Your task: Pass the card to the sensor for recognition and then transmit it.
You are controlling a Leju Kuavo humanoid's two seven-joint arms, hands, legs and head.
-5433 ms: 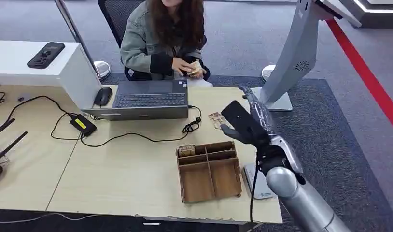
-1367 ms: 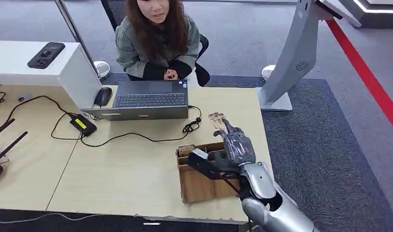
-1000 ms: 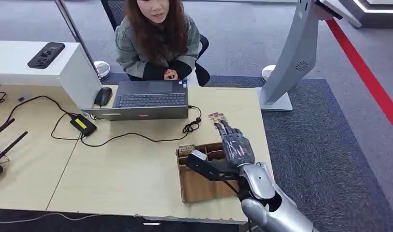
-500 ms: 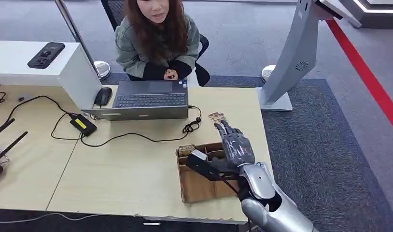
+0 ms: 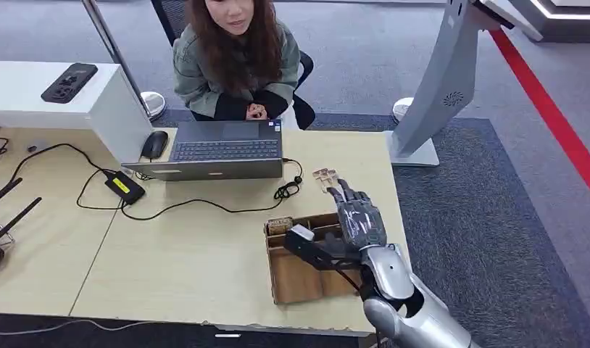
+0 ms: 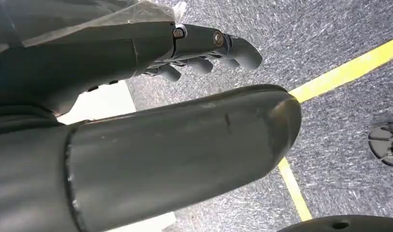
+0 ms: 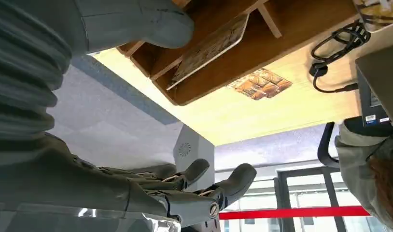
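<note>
Left hand (image 6: 151,92) hangs over grey carpet, fingers curled in, nothing in them. Over to the table: the wooden tray (image 5: 292,279) sits near the front edge, and the card (image 7: 211,48) leans tilted inside one compartment, just beside the right hand's thumb, apart from its fingers. Right hand (image 5: 346,232) hovers above the tray, spread and holding nothing.

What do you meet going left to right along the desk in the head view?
Black router antennas → black power brick with yellow label → grey laptop → wooden divided tray → right hand.
</note>
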